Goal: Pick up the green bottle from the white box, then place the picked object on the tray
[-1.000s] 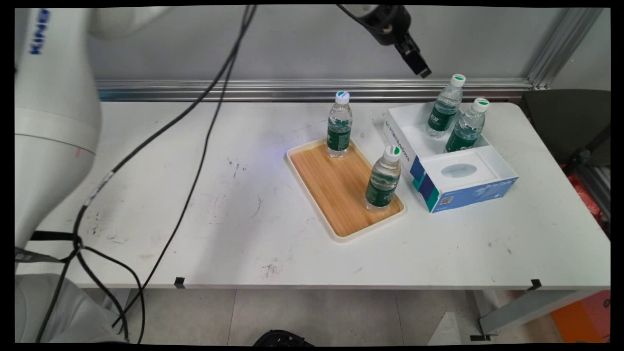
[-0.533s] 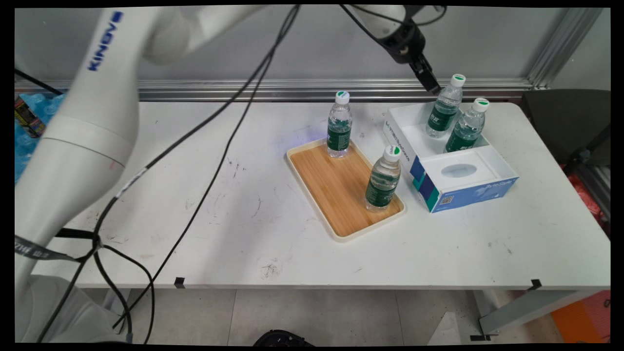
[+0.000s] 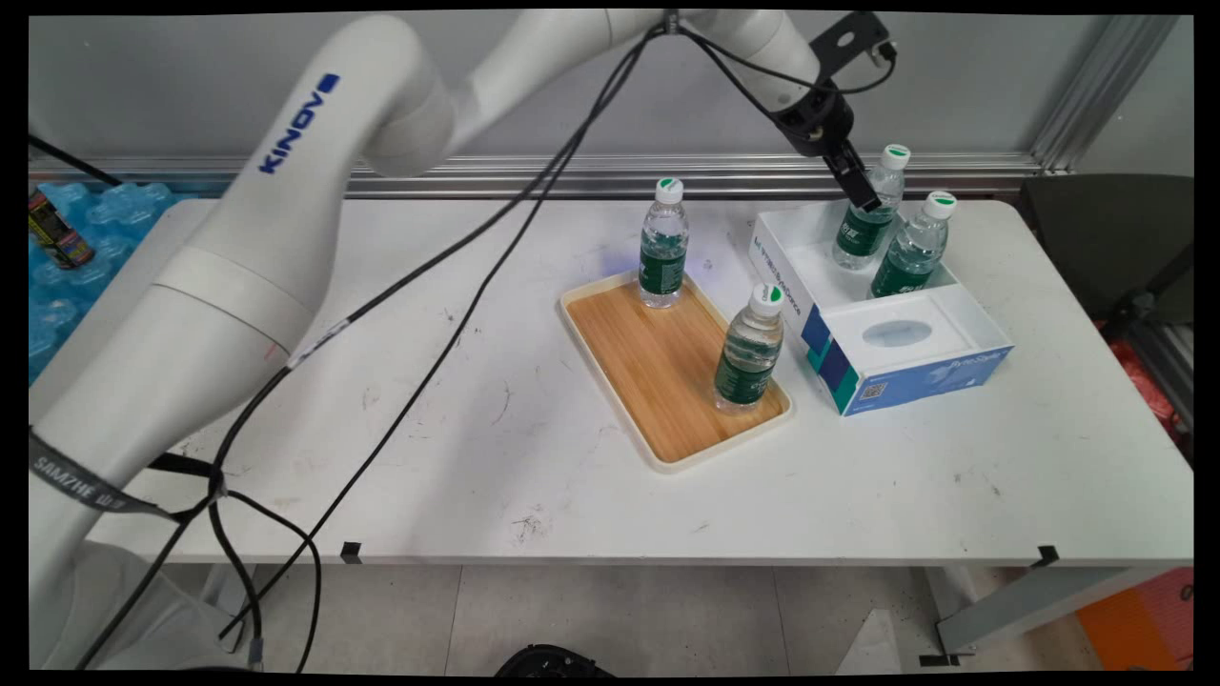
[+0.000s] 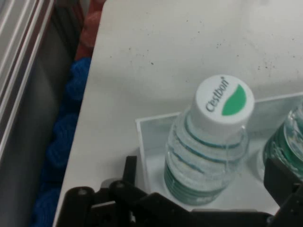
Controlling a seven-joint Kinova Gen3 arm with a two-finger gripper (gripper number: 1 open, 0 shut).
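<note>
Clear plastic water bottle with green label and white cap (image 3: 861,233) (image 4: 208,146): upright in the open white-and-blue cardboard box (image 3: 915,367) (image 4: 142,124), in the box's far corner, close to its far wall.

Black two-finger hand (image 3: 858,186) (image 4: 203,189): tilted, level with the upper part of that bottle, on its side away from the box's other bottle. Fingers spread wide in the hand view, bottle framed between them, no contact evident. Nothing held.

Second like bottle (image 3: 910,248) (image 4: 284,142): upright in the same box compartment, just beside the first.

Risks, as judged:
- Finger on that side close to the second bottle; could clip it and tip it against the box wall.
- Bottles tall and narrow, so likely top-heavy; a push near the cap would topple rather than slide.
- Box of light card; a sideways shove could drag it along the white surface (image 3: 477,429) (image 4: 189,38).
- Thin clear plastic; probably deforms or slips under a hard squeeze.

Count:
- Bottles: four. Two in the box; two upright on the tray, one far (image 3: 664,243), one near (image 3: 750,348).
- Cream-rimmed wooden tray (image 3: 658,381): one, just beside the box.
- Box: one.
- Hand: one.
</note>
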